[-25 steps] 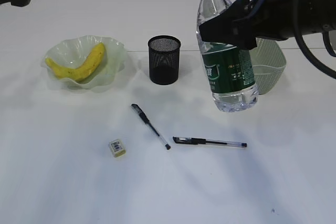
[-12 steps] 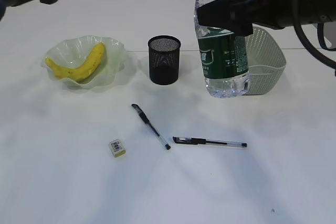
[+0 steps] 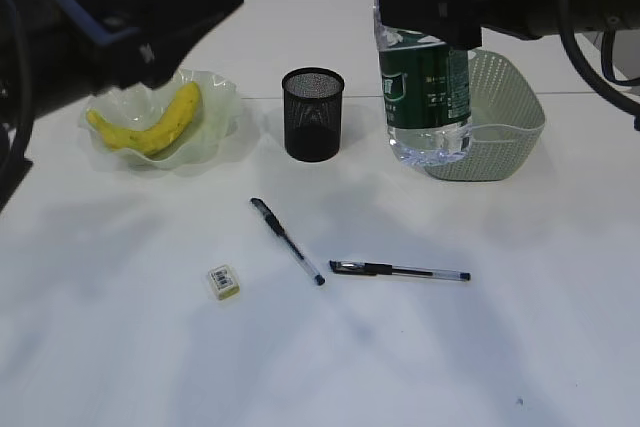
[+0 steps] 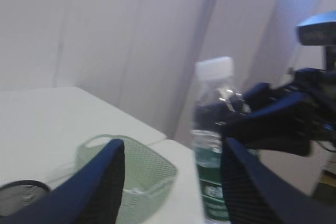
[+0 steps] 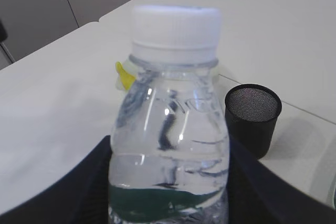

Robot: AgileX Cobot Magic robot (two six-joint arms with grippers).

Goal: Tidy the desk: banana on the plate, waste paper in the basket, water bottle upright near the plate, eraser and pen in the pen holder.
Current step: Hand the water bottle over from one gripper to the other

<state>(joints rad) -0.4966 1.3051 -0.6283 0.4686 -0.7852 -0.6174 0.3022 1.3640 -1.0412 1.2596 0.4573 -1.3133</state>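
My right gripper (image 3: 428, 19) is shut on the water bottle (image 3: 424, 77), gripping it just below the neck. The bottle stands upright in front of the basket (image 3: 500, 112); its upper part (image 5: 175, 24) fills the middle of the right wrist view. I cannot tell whether its base touches the desk (image 3: 120, 347). My left gripper (image 3: 200, 32) hangs open and empty, high at the left, over the plate (image 3: 215, 137) that holds the banana (image 3: 150, 125). The pen holder (image 3: 313, 114) stands mid-desk. Two pens (image 3: 287, 242) (image 3: 398, 270) and the eraser (image 3: 223, 281) lie in front. The waste paper does not show clearly.
In the left wrist view the open fingers (image 4: 107, 182) frame the basket (image 4: 152, 171) and the bottle (image 4: 212, 145), with the pen holder's rim (image 4: 21, 192) at the lower left. Bare desk stretches across the front.
The right gripper has lifted the bottle a little and turned it upright. The left arm has swung in from the top left corner and now looms over the plate.
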